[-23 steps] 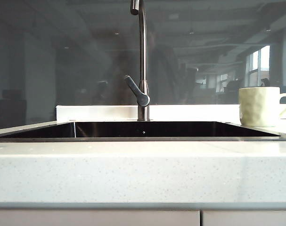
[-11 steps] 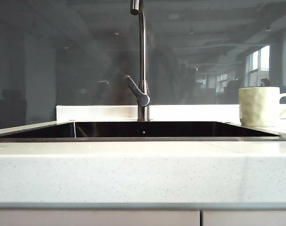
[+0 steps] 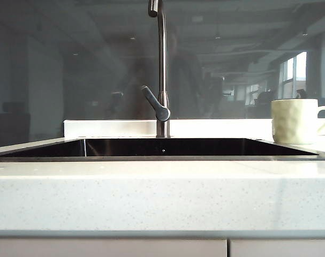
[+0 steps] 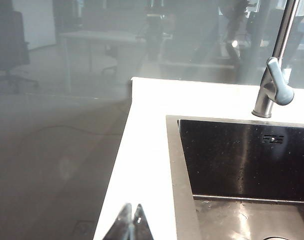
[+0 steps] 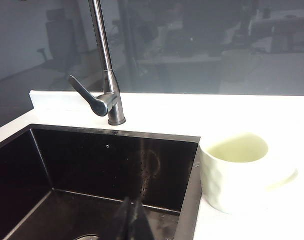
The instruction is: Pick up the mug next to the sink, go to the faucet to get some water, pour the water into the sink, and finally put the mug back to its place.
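The cream dimpled mug stands upright on the countertop just right of the sink, handle turned to the right; it shows again as the mug beside the sink's rim. The steel gooseneck faucet rises behind the basin's middle with its lever angled left; the faucet and the faucet appear in both wrist views. My left gripper is shut and empty over the countertop left of the sink. My right gripper is shut and empty above the basin, apart from the mug. Neither gripper shows in the exterior view.
Speckled whitish countertop surrounds the basin, with a low white upstand behind it and a glass wall beyond. Cabinet fronts sit below the counter edge. The counter ends just left of the sink at an edge.
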Controlling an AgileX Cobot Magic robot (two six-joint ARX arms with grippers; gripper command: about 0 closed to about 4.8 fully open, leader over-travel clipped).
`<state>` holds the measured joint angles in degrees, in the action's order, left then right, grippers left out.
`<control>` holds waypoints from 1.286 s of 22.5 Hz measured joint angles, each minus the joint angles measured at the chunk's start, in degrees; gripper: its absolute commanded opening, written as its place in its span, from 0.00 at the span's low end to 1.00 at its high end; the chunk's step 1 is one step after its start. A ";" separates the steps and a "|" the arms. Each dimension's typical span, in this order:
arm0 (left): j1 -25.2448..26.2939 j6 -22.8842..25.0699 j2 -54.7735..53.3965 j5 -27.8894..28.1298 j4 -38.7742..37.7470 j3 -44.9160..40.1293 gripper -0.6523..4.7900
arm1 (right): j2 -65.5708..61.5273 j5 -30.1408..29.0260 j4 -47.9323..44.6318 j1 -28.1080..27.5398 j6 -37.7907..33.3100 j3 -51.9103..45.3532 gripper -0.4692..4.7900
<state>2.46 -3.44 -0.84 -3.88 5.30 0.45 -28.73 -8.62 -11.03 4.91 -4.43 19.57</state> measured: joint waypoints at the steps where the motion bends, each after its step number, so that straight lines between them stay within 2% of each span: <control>1: 0.00 0.00 0.00 0.02 0.00 0.00 0.11 | 0.07 0.00 0.00 0.00 0.00 0.00 0.09; 19: 0.00 0.00 0.00 0.00 -0.02 0.00 0.11 | 0.48 0.00 -0.09 0.00 1.36 -0.28 0.09; 22: 0.00 0.00 0.00 -0.02 -0.13 0.00 0.11 | 6.38 0.11 -0.59 0.00 1.49 -5.29 0.09; 29: 0.02 -0.02 0.00 0.02 -0.55 0.00 0.11 | 20.57 6.56 -1.09 -0.04 1.49 -16.22 0.09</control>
<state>2.48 -3.46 -0.84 -3.86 4.75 0.45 -8.16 -2.07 -12.12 4.86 -2.94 3.36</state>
